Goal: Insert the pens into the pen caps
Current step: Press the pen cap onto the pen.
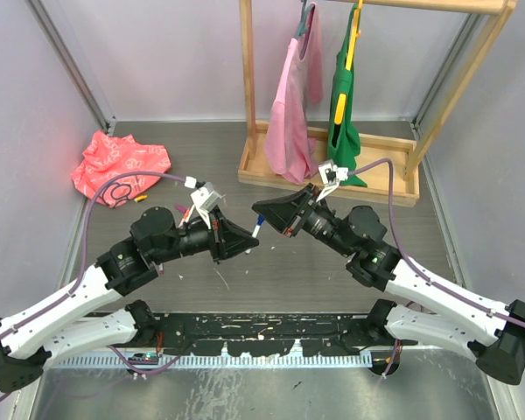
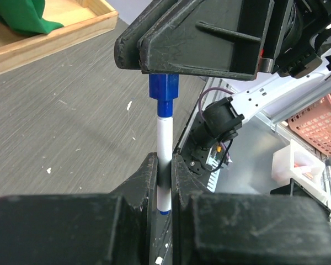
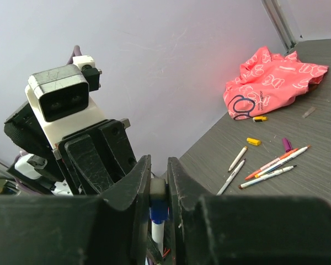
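Above the middle of the desk [image 1: 280,280], the left claw [image 2: 164,165] pinches the white barrel of a blue pen [image 2: 164,130], its jaws narrowed tight around it. The right claw [image 2: 164,70] faces it from the right, clamped on the blue cap [image 2: 164,88], which touches the pen's end. Several spare pens [image 3: 267,168] and loose caps [image 3: 254,141] lie on the desk's far left, near a pink cloth [image 3: 276,80].
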